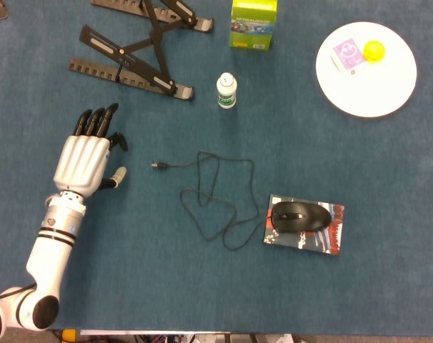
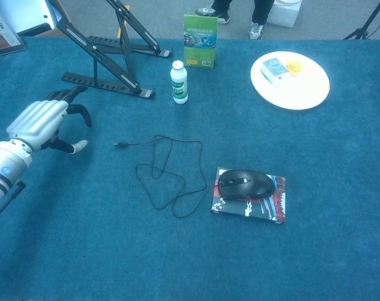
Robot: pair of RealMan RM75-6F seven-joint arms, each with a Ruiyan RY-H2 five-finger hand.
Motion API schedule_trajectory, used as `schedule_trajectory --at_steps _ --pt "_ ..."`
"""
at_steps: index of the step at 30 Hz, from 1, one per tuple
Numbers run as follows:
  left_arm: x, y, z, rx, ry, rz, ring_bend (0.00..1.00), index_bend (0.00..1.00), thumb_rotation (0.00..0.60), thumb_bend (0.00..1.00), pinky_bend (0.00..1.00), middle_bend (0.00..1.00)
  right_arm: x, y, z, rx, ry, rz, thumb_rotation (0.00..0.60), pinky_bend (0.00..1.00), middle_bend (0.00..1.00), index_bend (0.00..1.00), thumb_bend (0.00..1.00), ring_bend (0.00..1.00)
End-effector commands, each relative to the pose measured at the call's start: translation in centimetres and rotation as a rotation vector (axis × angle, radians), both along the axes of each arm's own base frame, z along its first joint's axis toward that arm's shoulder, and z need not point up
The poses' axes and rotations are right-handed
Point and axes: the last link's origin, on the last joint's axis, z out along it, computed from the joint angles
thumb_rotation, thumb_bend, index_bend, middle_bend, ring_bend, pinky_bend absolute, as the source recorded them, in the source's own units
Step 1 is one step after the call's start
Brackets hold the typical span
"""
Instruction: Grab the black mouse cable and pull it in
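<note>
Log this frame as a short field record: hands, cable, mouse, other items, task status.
left hand: open, fingers apart, holding nothing, left of the cable's plug end
right hand: not in view
cable: black, lying in loose loops on the table, plug pointing towards the left hand, untouched
mouse: black, sitting on a pad
other items: folding stand, small bottle, green box, white plate
task status: cable not yet grabbed
</note>
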Motion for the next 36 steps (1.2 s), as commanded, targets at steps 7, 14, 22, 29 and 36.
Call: schedule_trajectory --at_steps 7,14,22,29,36 --pt "1.1 0.1 -1.0 -0.024 -0.063 0.082 0.00 0.43 0.600 0.27 0.00 0.00 -0.2 0.2 0.1 -0.005 -0.006 -0.001 0.600 0.21 0.19 0.36 0.11 0.11" --pt "2.0 -0.4 -1.5 -0.043 -0.105 0.132 0.00 0.43 0.600 0.27 0.00 0.00 -0.3 0.2 0.2 -0.009 -0.008 0.000 0.600 0.21 0.19 0.36 0.11 0.11" --pt "3.8 -0.6 -2.3 -0.070 -0.111 0.115 0.00 0.43 0.600 0.27 0.00 0.00 -0.3 0.2 0.6 -0.020 -0.012 -0.002 0.600 0.21 0.19 0.36 0.11 0.11" --pt "5.2 -0.6 -3.2 -0.074 -0.104 0.096 0.00 0.43 0.600 0.27 0.00 0.00 -0.1 0.7 1.4 -0.039 -0.015 0.005 0.600 0.21 0.19 0.36 0.11 0.11" --pt "5.9 -0.4 -4.2 -0.088 -0.094 0.075 0.00 0.43 0.600 0.27 0.00 0.00 -1.1 1.5 1.6 -0.046 -0.030 -0.016 0.600 0.21 0.19 0.36 0.11 0.11"
